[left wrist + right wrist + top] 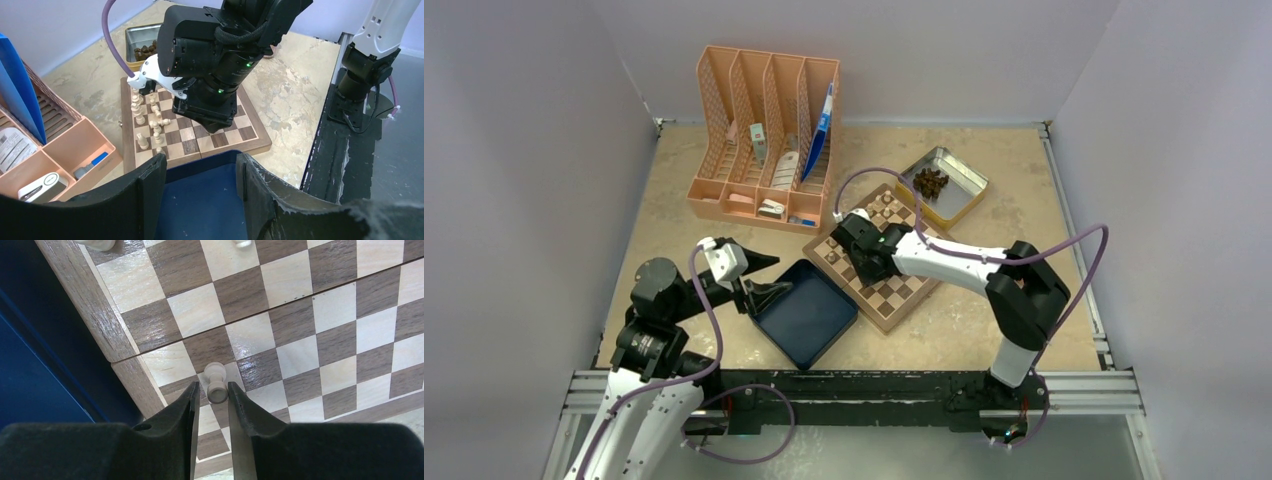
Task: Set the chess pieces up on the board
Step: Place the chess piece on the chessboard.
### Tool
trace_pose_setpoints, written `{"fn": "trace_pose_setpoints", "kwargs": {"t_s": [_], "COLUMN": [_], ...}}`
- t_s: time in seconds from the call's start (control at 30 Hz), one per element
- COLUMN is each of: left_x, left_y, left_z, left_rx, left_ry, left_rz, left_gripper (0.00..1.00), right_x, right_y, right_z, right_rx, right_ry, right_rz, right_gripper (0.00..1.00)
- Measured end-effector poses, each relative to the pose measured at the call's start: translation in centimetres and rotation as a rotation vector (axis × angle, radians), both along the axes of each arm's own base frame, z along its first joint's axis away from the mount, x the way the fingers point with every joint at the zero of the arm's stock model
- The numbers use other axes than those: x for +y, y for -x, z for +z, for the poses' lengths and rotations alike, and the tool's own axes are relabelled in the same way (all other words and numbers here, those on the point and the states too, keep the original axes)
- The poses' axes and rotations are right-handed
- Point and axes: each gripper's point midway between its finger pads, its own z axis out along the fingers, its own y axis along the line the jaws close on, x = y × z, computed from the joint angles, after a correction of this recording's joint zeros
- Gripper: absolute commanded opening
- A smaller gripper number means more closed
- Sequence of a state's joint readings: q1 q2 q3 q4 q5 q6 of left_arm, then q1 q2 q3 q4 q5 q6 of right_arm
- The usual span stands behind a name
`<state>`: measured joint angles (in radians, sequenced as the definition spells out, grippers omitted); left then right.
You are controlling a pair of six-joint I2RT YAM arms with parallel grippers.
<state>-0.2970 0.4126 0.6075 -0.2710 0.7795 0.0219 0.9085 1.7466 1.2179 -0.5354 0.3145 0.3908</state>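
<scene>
The board [896, 296] lies at mid-table, and several pale chess pieces [154, 124] stand along its left side in the left wrist view. My right gripper [213, 390] hangs low over the board's [300, 340] near corner. A pale pawn [215, 383] stands on the board between its fingertips; a thin gap shows at the left finger, so the gripper is slightly open. My left gripper [200, 160] is open over the dark blue tray [200, 210] with nothing between its fingers. From above, the right gripper [854, 266] covers the pawn.
The blue tray [809, 315] touches the board's near-left edge. An orange file rack [764, 140] stands at the back left. A metal tin [969, 185] with dark brown pieces [930, 182] sits behind the board. The right arm reaches across the board.
</scene>
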Motion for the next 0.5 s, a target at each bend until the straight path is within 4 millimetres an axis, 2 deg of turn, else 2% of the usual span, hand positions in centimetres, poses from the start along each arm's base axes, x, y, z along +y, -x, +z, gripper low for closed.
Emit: {"fn": "trace_pose_setpoints", "kwargs": {"t_s": [0.23, 0.5], "left_x": [0.0, 0.0], "left_y": [0.0, 0.0], "left_z": [0.0, 0.0], "left_rx": [0.0, 0.001], "left_ry": [0.0, 0.0], "left_rz": [0.0, 0.001], "left_gripper": [0.53, 0.57], "right_x": [-0.1, 0.1], "right_y": [-0.1, -0.3], "right_z": [-0.1, 1.4], "right_rx": [-0.001, -0.032], "right_ry": [-0.004, -0.042], "right_rz": [-0.002, -0.004], "right_gripper": [0.2, 0.14]}}
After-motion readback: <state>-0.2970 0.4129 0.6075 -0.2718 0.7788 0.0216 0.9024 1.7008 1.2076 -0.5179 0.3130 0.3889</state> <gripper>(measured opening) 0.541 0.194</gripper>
